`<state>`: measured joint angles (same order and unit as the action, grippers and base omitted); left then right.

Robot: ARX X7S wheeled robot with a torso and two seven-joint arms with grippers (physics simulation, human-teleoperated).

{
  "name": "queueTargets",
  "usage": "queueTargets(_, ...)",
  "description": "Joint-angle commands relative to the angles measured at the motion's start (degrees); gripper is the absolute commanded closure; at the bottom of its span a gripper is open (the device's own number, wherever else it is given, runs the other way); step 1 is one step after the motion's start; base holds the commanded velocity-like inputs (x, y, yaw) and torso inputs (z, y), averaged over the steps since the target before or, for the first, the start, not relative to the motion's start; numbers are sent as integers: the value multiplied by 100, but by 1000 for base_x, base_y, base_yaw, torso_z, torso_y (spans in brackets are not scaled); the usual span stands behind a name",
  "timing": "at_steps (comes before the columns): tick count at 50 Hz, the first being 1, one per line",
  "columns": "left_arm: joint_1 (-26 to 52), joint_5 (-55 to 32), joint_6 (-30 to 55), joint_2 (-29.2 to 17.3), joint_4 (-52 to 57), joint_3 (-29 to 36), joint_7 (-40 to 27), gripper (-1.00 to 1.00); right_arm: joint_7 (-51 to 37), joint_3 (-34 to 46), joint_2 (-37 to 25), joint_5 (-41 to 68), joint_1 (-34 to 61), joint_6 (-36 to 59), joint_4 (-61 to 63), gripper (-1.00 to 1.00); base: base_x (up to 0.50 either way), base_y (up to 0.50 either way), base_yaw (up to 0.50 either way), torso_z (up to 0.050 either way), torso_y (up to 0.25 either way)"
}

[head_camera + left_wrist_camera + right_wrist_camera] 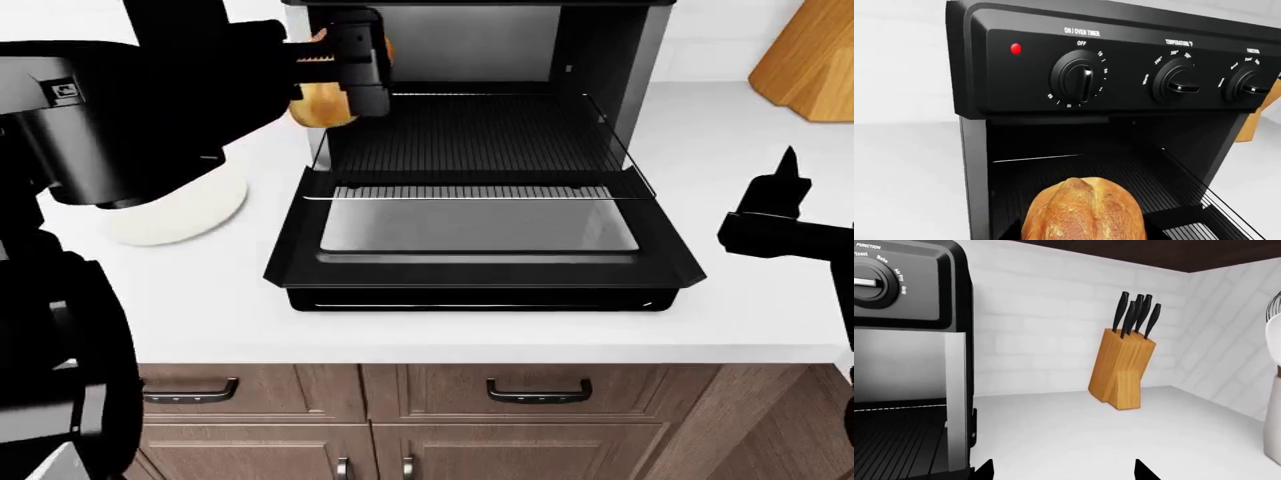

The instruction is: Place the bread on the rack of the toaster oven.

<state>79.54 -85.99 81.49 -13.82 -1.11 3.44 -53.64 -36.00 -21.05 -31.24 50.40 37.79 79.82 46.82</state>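
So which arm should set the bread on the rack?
Left. Its claw already holds the bread at the oven mouth, above the rack. The right claw is empty beside the oven.

Head view high above toaster oven (481,150), both wrist views close, facing its front

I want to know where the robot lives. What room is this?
Most likely a kitchen. A toaster oven sits open on a white counter, a knife block stands by the tiled wall, and wooden cabinets sit below.
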Motion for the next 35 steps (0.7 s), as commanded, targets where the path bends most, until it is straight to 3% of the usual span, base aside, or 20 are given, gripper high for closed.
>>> queueTargets(1,17,-315,-95,254,-92,125,-379,100,-34,75,-27,2,-81,-141,-50,-100,0,0,0,0,0)
queueTargets(18,-5,-535,-360,510,-72,291,-668,100,-96,95,-90,77,-195,-303,-99,-100,0,0,0,0,1)
queueTargets(35,-101,68,-784,629,-142,694,-387,100,-178,114,-167,193,-289,-434,-128,-100,0,0,0,0,0)
